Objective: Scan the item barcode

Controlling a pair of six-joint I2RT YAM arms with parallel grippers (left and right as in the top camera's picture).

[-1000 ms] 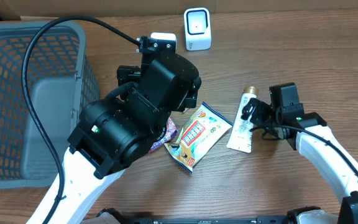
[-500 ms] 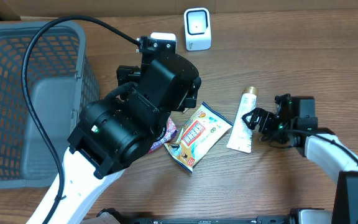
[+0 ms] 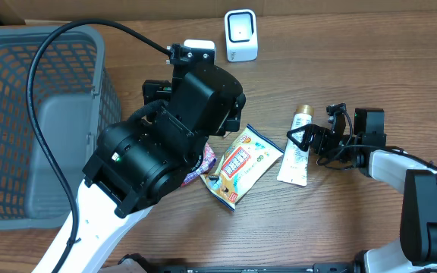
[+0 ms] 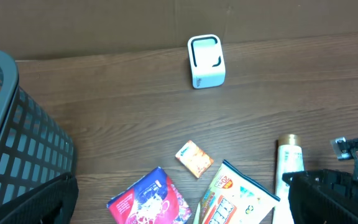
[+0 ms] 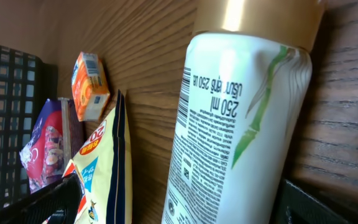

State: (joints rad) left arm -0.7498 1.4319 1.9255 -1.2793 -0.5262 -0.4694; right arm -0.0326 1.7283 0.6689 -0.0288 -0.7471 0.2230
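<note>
**Tube lies between open fingers, scanner at the far edge**

The white tube (image 3: 294, 152) with a gold cap lies flat on the worktop (image 3: 340, 68), cap towards the far edge, right of centre; its printed side, marked 250 ml, faces up in the right wrist view. The right end effector (image 3: 315, 136) sits low at the tube's right side, fingers spread wide and holding nothing; the wrist view shows the tube lying in the gap between them, though I cannot tell whether either finger touches it.

The barcode scanner (image 3: 240, 34), a small white block, stands upright at the far edge, well apart from the tube, bare wood between them. Just left of the tube lies a yellow snack bag (image 3: 243, 161); beyond it a red pouch (image 4: 151, 199) and a small orange box (image 4: 194, 158). Seen from overhead, the bulky left arm covers the box and most of the pouch.

The left end effector (image 4: 179, 202) hangs above these packets, fingers fully apart and empty. A grey basket (image 3: 21, 45) fills the left side; a black cable (image 3: 51, 45) arcs over it.
</note>
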